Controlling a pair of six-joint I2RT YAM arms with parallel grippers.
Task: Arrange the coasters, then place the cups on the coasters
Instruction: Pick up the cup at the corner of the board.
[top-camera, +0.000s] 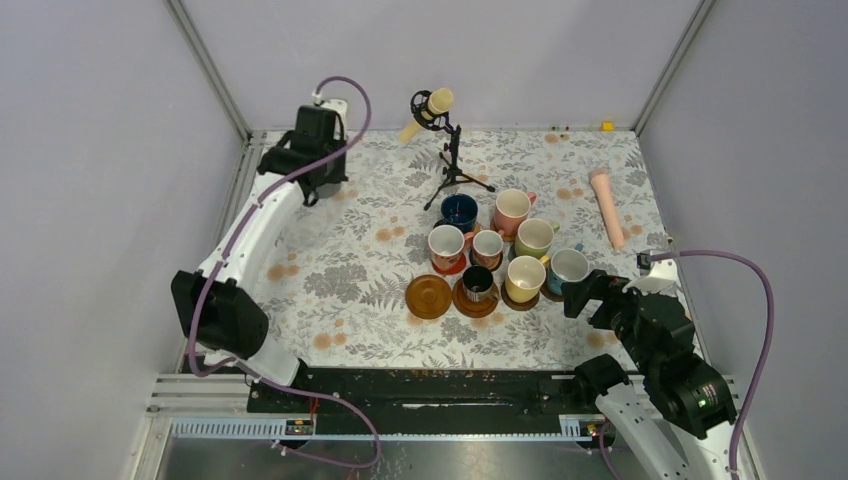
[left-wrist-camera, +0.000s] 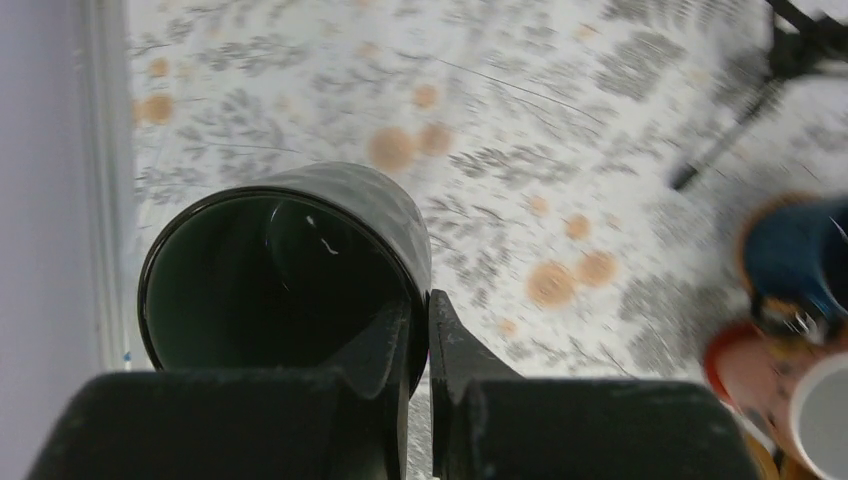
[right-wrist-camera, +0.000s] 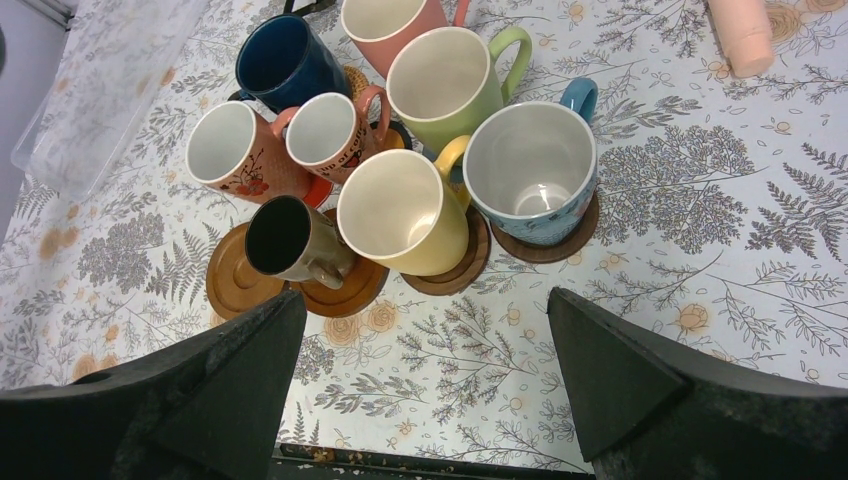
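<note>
Far back left, high above the table, my left gripper (left-wrist-camera: 420, 312) is shut on the rim of a dark green cup (left-wrist-camera: 280, 265), one finger inside and one outside. In the top view this gripper (top-camera: 315, 160) covers the cup. Several cups stand crowded on coasters at the table's middle: navy (top-camera: 459, 211), pink (top-camera: 512, 210), pale green (top-camera: 534, 238), light blue (top-camera: 568, 267), yellow (top-camera: 524, 278) and a small black-lined one (top-camera: 478, 283). One brown wooden coaster (top-camera: 428, 296) lies bare at the group's left. My right gripper (right-wrist-camera: 425, 335) hangs open and holds nothing, just in front of the light blue cup.
A cream microphone on a black stand (top-camera: 445, 140) rises behind the cups. A pink cylindrical handle (top-camera: 606, 205) lies at the back right. Grey enclosure walls close in the flowered tablecloth on three sides.
</note>
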